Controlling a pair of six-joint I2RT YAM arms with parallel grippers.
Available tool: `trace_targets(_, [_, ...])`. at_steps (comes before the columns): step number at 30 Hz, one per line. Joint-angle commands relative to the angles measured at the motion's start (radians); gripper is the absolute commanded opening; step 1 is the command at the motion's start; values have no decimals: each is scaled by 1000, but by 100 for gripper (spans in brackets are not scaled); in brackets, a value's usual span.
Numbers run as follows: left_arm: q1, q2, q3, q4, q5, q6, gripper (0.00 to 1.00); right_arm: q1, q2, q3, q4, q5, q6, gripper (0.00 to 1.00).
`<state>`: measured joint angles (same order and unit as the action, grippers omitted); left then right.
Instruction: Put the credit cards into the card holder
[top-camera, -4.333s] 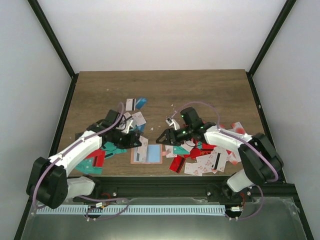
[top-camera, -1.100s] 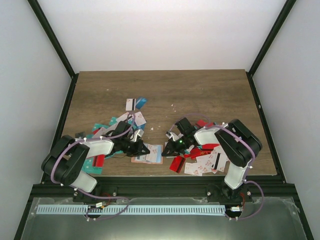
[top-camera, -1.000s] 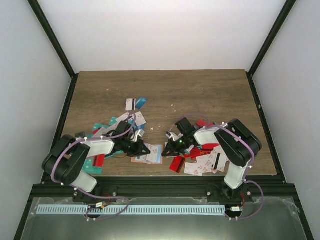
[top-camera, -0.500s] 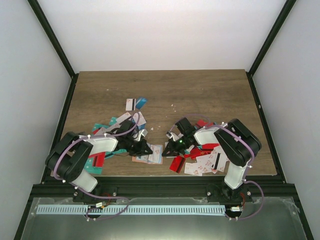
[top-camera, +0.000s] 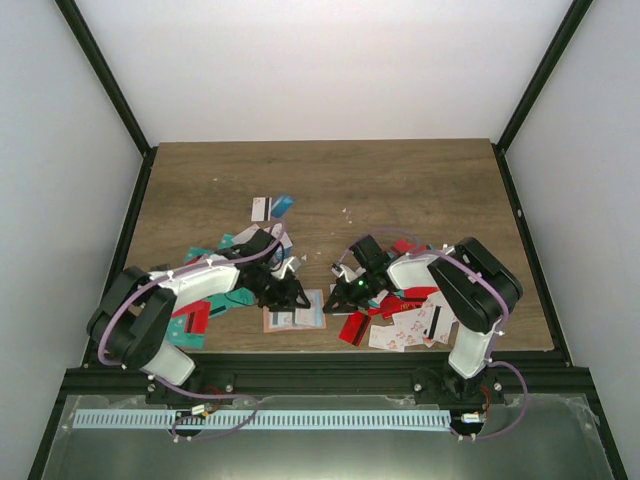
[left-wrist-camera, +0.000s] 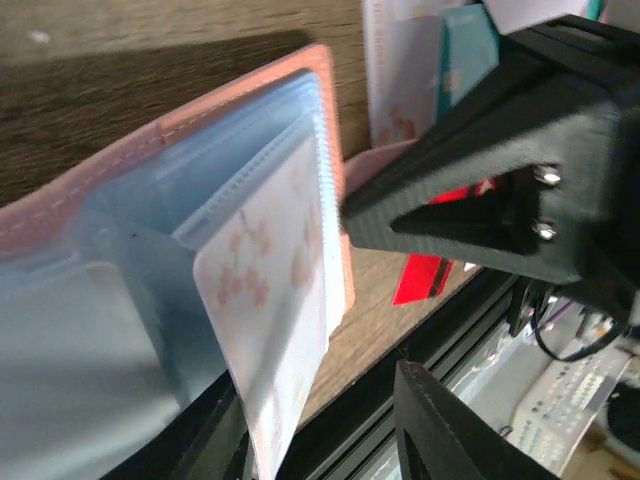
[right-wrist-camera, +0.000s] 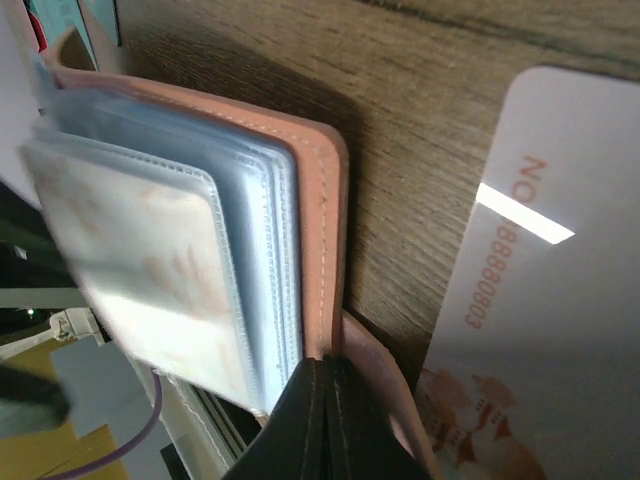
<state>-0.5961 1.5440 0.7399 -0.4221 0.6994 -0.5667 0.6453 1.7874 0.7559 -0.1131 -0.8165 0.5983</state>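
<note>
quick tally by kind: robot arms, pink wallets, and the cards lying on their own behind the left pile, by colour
white-and-black robot arms: 2
salmon-pink folding card holder: 1
white plastic card with a black stripe: 1
blue plastic card: 1
total: 5

Brown wooden table (top-camera: 400, 180) under scattered credit cards (top-camera: 400, 330) and the open pink card holder (top-camera: 300, 318).

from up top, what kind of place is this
Probably a robotics lab test cell: a wooden table boxed in by white panels on a black frame, with a left arm and right arm bolted at its near edge.
</note>
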Motion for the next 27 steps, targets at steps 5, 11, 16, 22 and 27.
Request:
trace_targets(5, [-5, -94, 138, -302, -62, 89, 47, 21, 14, 22, -39, 96, -22, 1])
trace_targets(11, [-5, -103, 167, -383, -125, 128, 51, 21, -4, 34, -40, 87, -39, 1])
trace_targets(16, [-5, -96, 152, -355, -158, 144, 40, 21, -30, 53, -60, 69, -58, 3])
trace_targets(22, [-5, -62, 130, -248, -191, 136, 4, 21, -85, 59, -46, 25, -42, 8])
trace_targets(27, [-6, -12, 112, -188, -184, 126, 4, 20, -101, 53, -4, -12, -1, 10])
